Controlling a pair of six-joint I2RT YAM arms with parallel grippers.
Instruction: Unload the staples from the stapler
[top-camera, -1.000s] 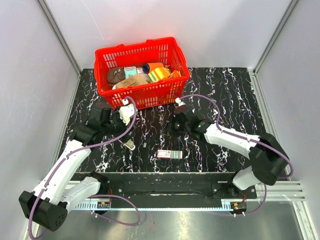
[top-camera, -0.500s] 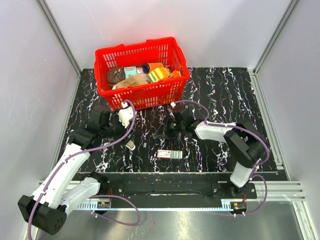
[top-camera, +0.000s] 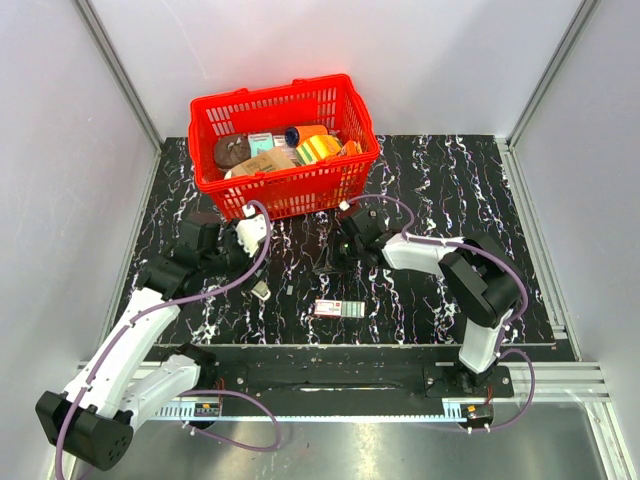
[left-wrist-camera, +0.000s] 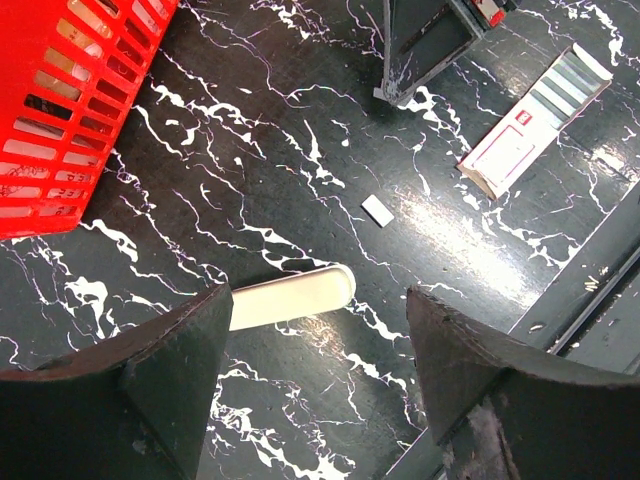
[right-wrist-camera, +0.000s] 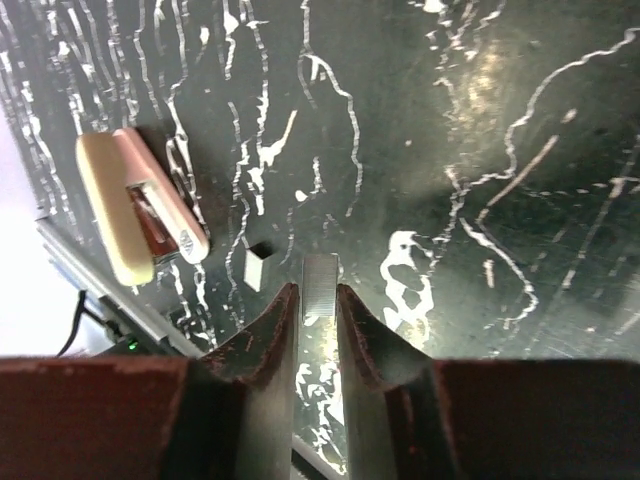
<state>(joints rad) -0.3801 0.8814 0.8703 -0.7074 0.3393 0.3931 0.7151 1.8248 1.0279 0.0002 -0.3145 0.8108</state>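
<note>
Black marbled table (top-camera: 450, 200) underneath it all, and the stapler (right-wrist-camera: 135, 215) lay flat on it near the front edge, cream shell swung open, channel showing. Whether any staples were left inside could not be made out.

Just beside it sat a silver staple strip (right-wrist-camera: 320, 285), framed between the tips of the right gripper (right-wrist-camera: 318, 300). Those jaws stood narrow around the strip. Pinching it or only bracketing it, I could not tell.

That was the danger spot. If a pad was still touching the strip when the arm lifted, the strip could drag, tip or snap into loose pieces across the busy surface. A small pale scrap (left-wrist-camera: 377, 210) already lay near the stapler, easy to mistake for a stray staple.

Over on the other side, the left gripper (left-wrist-camera: 318, 310) hovered above the stapler, fingers wide apart and holding nothing. A low sweep from there could knock the stapler shut or shove it away.

The staple box (left-wrist-camera: 530, 125) lay close by, and the red basket (top-camera: 285, 195) stood well back.
</note>
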